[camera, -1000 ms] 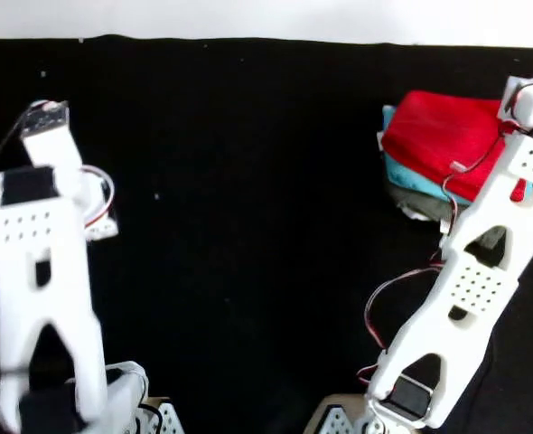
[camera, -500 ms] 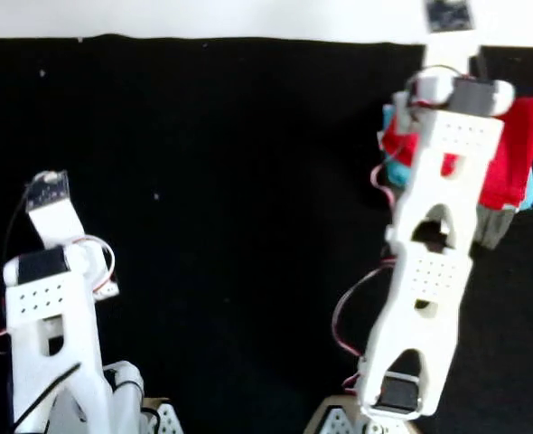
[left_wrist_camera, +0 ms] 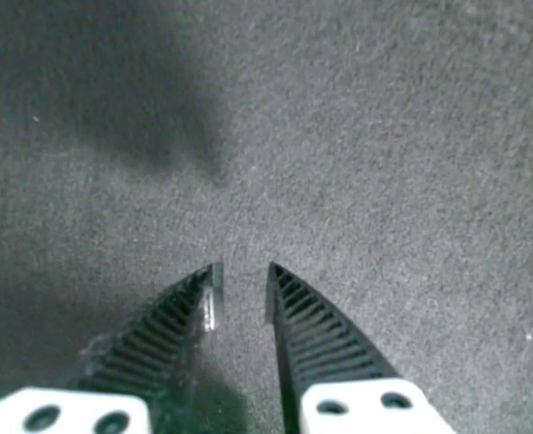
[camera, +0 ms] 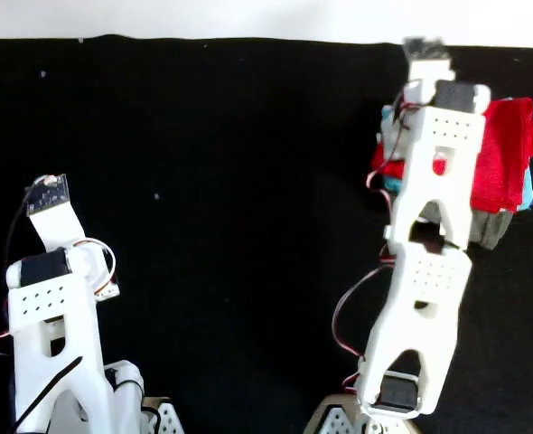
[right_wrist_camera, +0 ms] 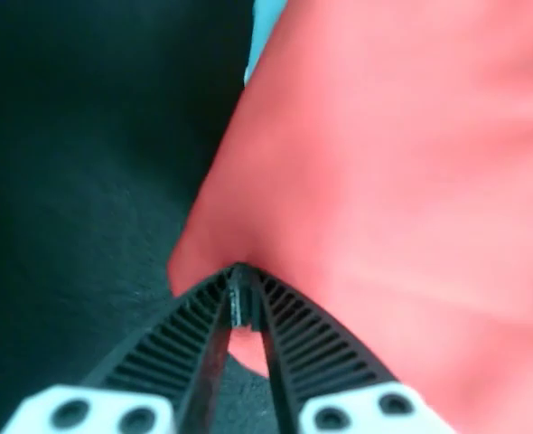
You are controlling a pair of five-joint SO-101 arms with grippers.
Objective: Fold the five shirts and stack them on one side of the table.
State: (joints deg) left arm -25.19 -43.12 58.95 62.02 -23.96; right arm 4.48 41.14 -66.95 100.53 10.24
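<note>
Shirts: three layers can be counted by colour in one stack, a red shirt (camera: 506,154) on top, a teal shirt (camera: 526,192) under it and a grey shirt (camera: 492,226) at the bottom; whether more lie within cannot be told.
Stack's place: far right part of the desk (camera: 248,181), partly hidden under one arm in the high view.
Right gripper (right_wrist_camera: 240,294): clenched, tips meeting right at the edge of the red shirt; whether cloth is pinched between them cannot be told.
Right arm (camera: 429,271): one, stretched from the near edge out over the stack.
Left gripper (left_wrist_camera: 242,276): released, jaws a little apart with nothing between them, pointing at bare desk cloth.
Left arm (camera: 50,307): one, at the near left, well apart from the stack.
High view alone: all three colours and both arms.
Right wrist view alone: the meeting tips, plus a sliver of teal beside the red.
</note>
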